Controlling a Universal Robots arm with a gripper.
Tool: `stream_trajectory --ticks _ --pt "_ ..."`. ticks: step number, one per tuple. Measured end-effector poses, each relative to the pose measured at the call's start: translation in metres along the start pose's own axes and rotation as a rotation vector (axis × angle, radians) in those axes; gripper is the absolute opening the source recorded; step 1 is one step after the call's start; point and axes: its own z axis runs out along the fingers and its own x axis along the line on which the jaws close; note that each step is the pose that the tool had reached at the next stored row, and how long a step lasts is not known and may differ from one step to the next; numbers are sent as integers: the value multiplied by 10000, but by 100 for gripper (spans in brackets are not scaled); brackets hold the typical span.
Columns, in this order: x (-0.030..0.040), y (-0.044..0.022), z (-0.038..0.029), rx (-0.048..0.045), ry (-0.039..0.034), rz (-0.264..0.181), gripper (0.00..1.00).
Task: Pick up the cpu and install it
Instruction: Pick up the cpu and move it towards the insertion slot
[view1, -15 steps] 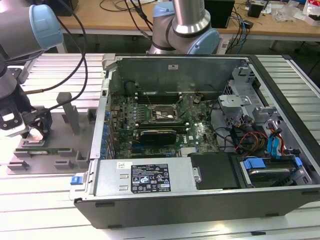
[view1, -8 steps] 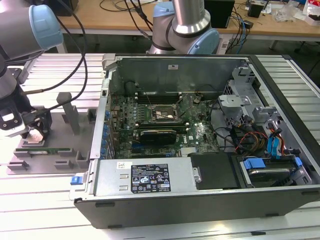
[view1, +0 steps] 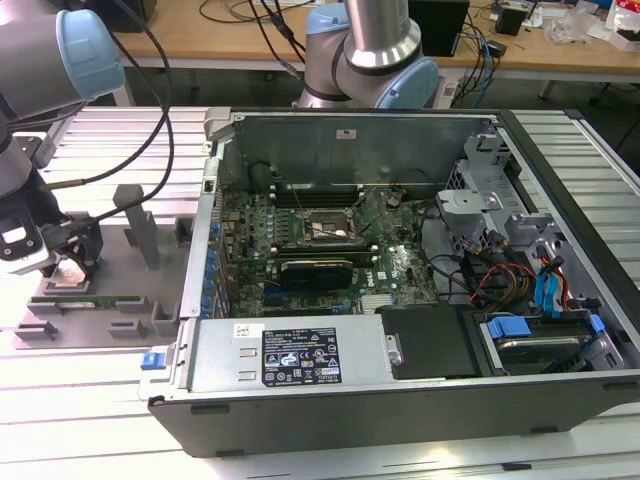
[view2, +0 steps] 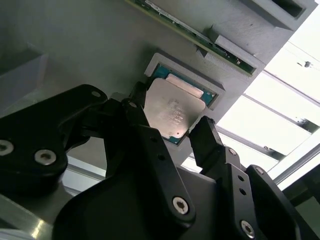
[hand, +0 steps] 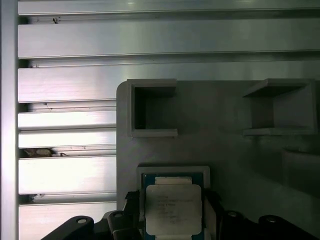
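Observation:
The cpu (view2: 172, 111), a flat square chip with a silvery metal top, sits between my gripper's (view2: 170, 122) two black fingers, which press on its opposite edges. It sits flat in its square recess (view2: 161, 70) in the grey holder plate (view1: 110, 265). In the first wrist view the cpu (hand: 173, 207) lies within the recess frame (hand: 172, 171). In the exterior view my gripper (view1: 68, 268) is low over the holder plate at the exterior view's left, outside the open computer case. The motherboard's open socket (view1: 325, 228) lies inside the case.
A long green memory stick (view1: 85, 297) lies in a slot of the holder plate, next to grey upright posts (view1: 130, 205). The case wall (view1: 205, 230) stands between holder and motherboard. A black card (view1: 318, 270), cables (view1: 500, 275) and drive bays (view1: 530, 335) crowd the case.

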Motion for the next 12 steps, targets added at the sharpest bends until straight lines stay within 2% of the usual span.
stream_trajectory --ticks 3,4,10,12 --pt "0 0 0 1 0 0 62" --pt "0 0 0 1 1 0 55" --pt "0 0 0 0 -1 0 54" --pt "0 2 -42 1 0 0 54"
